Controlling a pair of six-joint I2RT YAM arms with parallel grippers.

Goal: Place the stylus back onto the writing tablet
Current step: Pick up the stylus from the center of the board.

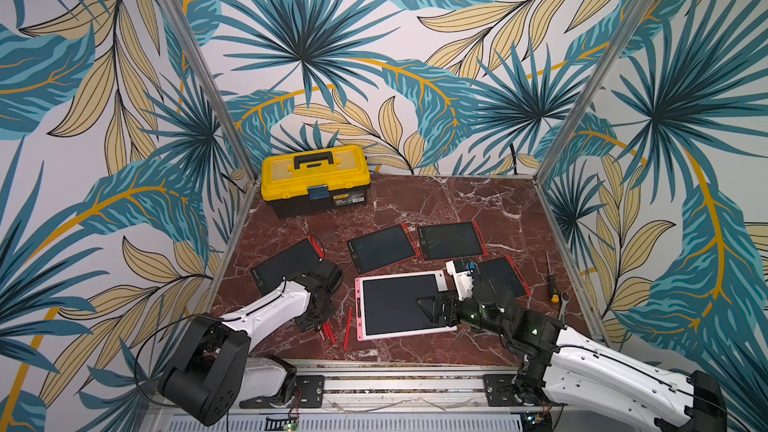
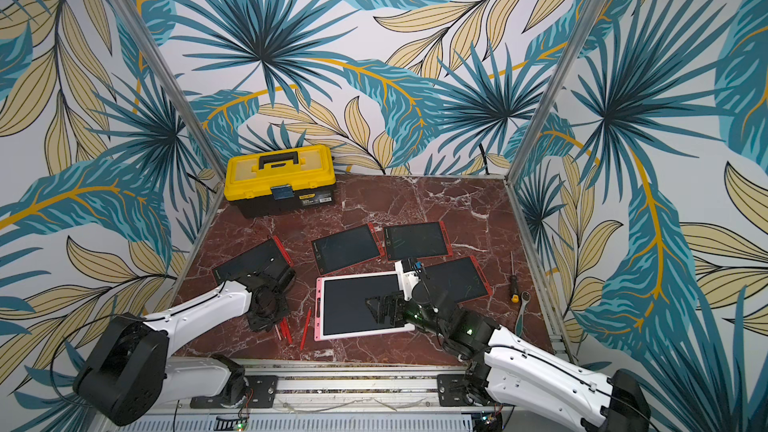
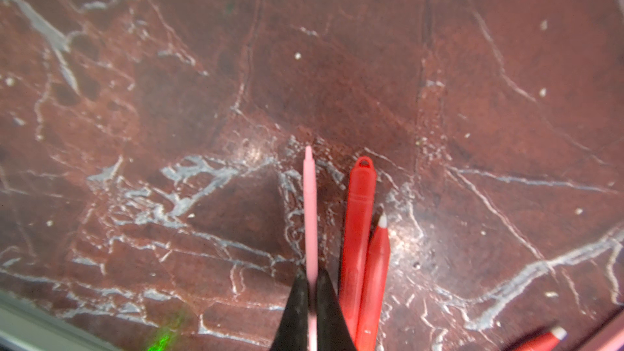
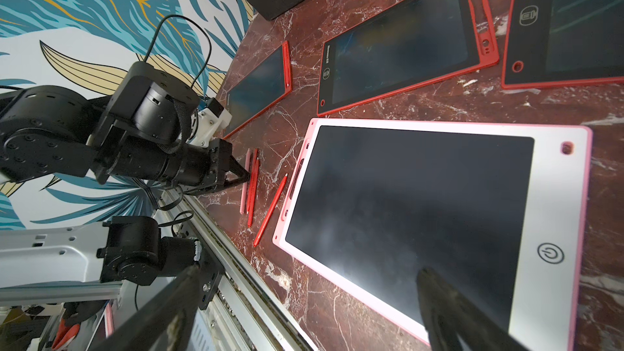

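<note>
A thin pink stylus (image 3: 310, 211) lies on the red marble table beside two red styluses (image 3: 359, 231), and my left gripper (image 3: 312, 280) is shut on its shaft. In the right wrist view the left gripper (image 4: 248, 177) pinches that pink stylus (image 4: 243, 197) left of the writing tablet. The pink-framed writing tablet (image 1: 390, 305) lies flat at the table's front middle, with a third red stylus (image 1: 347, 328) along its left edge. My right gripper (image 1: 428, 305) hovers open over the tablet's dark screen (image 4: 405, 197), holding nothing.
Several red-framed tablets (image 1: 382, 249) lie behind the pink one, one partly under the left arm (image 1: 286, 263). A yellow toolbox (image 1: 316, 178) stands at the back left. A screwdriver (image 1: 550, 280) and a wrench (image 1: 563, 305) lie by the right wall. A metal rail runs along the front edge.
</note>
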